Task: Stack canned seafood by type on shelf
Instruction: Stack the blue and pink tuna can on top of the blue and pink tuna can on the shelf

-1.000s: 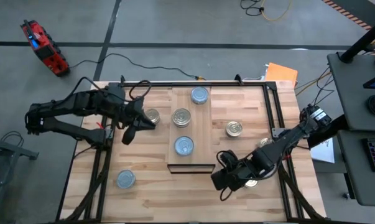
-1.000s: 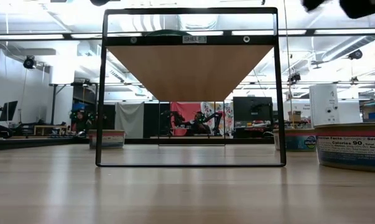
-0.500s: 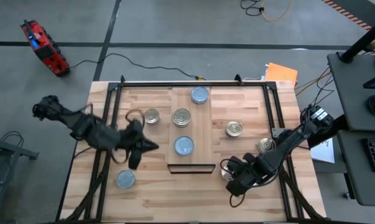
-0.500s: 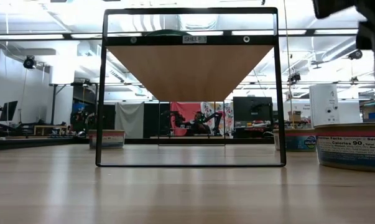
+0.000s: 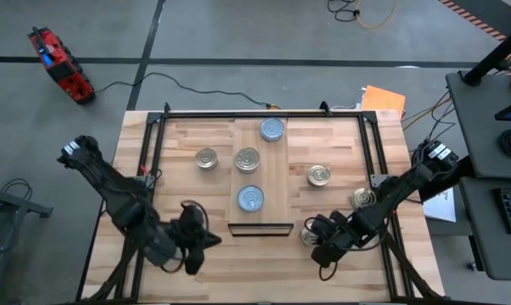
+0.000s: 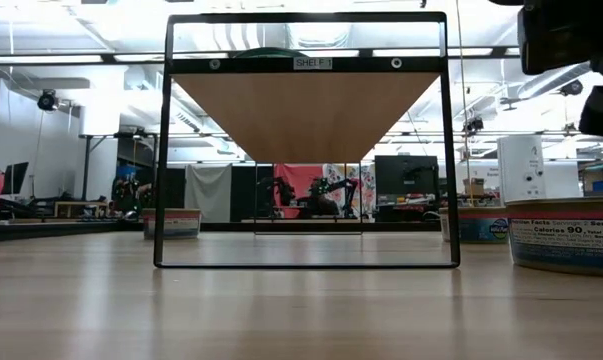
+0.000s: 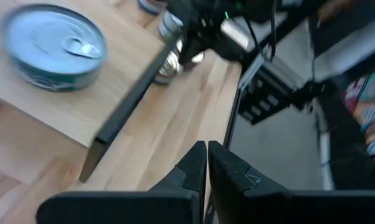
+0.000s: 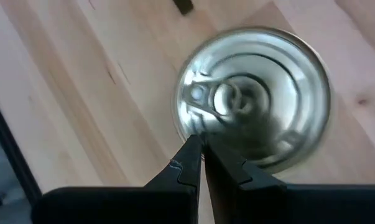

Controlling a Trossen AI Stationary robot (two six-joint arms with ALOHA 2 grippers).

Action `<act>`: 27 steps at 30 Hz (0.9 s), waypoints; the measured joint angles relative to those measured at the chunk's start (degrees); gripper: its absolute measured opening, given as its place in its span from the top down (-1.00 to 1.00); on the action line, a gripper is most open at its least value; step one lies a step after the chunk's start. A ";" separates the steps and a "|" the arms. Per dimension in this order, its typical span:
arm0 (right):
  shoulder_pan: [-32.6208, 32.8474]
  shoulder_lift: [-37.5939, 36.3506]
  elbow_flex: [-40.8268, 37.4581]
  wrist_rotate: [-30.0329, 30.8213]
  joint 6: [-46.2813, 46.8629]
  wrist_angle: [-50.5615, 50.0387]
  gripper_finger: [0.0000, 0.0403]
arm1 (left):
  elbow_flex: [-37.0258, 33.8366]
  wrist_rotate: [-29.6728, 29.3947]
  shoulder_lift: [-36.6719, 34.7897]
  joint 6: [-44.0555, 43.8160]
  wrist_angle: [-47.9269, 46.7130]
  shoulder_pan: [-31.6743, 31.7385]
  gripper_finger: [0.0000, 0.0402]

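Observation:
The shelf point(image 5: 276, 182) bears a blue-topped tin point(image 5: 272, 130) at its far end, a silver tin point(image 5: 247, 158) in the middle and a blue-topped tin point(image 5: 251, 199) near its front edge. More silver tins stand on the table point(image 5: 207, 158) point(image 5: 319, 175) point(image 5: 363, 197). My right gripper point(image 5: 319, 246) hangs shut above another silver tin point(image 8: 255, 99) right of the shelf's front; the low view shows this gripper point(image 6: 571, 50) well above the table. My left gripper point(image 5: 211, 242) is shut, near the front left, with nothing in it.
Black frame rails point(image 5: 149, 169) point(image 5: 375, 161) run along both sides of the table. In the low view the shelf's black frame point(image 6: 166, 150) stands mid-table, with a large tin point(image 6: 566, 235) close by on the right. Bare wood lies between the shelf's front and the near edge.
My left gripper has swung away from the silver tin left of the shelf toward the table's near edge, sinking a little and rolling. My right gripper has come down over the silver tin by the shelf's front and rolled. No tin has moved.

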 joint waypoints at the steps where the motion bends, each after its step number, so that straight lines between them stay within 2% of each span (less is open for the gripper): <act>1: 0.00 0.08 -0.22 0.45 0.51 0.97 0.94 | 0.37 0.32 1.13 1.38 -0.03 -0.26 0.99; 5: 0.00 0.43 -1.36 1.77 3.17 7.53 0.94 | 2.17 0.41 5.37 5.24 0.02 -0.81 0.99; 8: 0.25 0.92 -1.36 2.05 4.99 10.84 0.94 | 3.17 -1.74 8.43 6.23 0.24 -0.81 0.99; 11: 0.61 1.16 0.02 3.67 7.03 8.68 0.94 | 3.80 -4.41 10.94 6.26 1.32 -0.79 0.99; 16: 0.48 0.59 2.59 8.12 8.25 -3.44 0.94 | 3.38 -7.13 12.65 5.77 4.86 -0.79 0.99; 19: 0.46 1.10 1.24 9.16 7.19 -3.72 0.94 | 3.30 -6.96 13.27 5.64 5.32 -0.79 0.99; 21: 0.49 1.57 0.05 9.11 6.13 -1.90 0.94 | 3.30 -5.58 13.56 5.64 5.46 -0.85 0.99; 27: 0.52 3.83 -1.99 8.64 6.23 8.07 0.94 | 3.01 5.18 15.87 6.01 5.42 -0.92 0.99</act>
